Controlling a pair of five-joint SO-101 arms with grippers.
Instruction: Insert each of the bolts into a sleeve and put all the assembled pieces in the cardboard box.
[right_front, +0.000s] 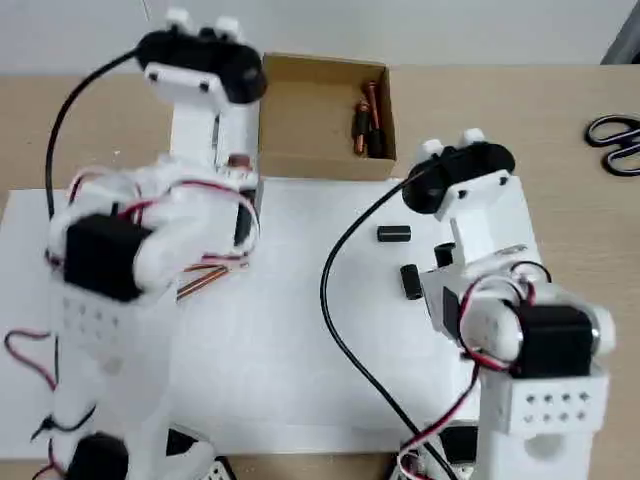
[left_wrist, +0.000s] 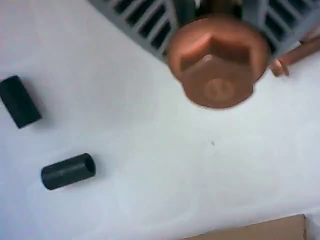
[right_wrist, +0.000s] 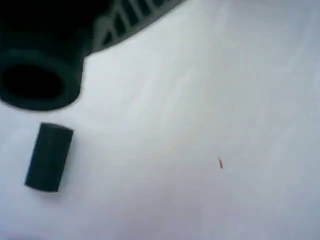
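My left gripper (left_wrist: 210, 9) is shut on a copper bolt (left_wrist: 217, 60), whose hex head faces the camera. In the high view this gripper (right_front: 238, 168) hangs over the white sheet's far edge, next to the cardboard box (right_front: 300, 120). A second bolt (left_wrist: 296, 54) lies on the sheet just in front of it, on the near side. My right gripper (right_wrist: 57, 42) is shut on a black sleeve (right_wrist: 37, 80) with its open bore showing; it (right_front: 447, 255) sits over the sheet's right part. Loose sleeves (right_front: 394, 235) (right_front: 410, 280) lie beside it. Assembled pieces (right_front: 370, 122) rest in the box.
A white sheet (right_front: 290, 340) covers the wooden table in front of both arms. Scissors (right_front: 615, 140) lie at the far right on the bare wood. A black cable (right_front: 345, 330) loops across the sheet between the arms.
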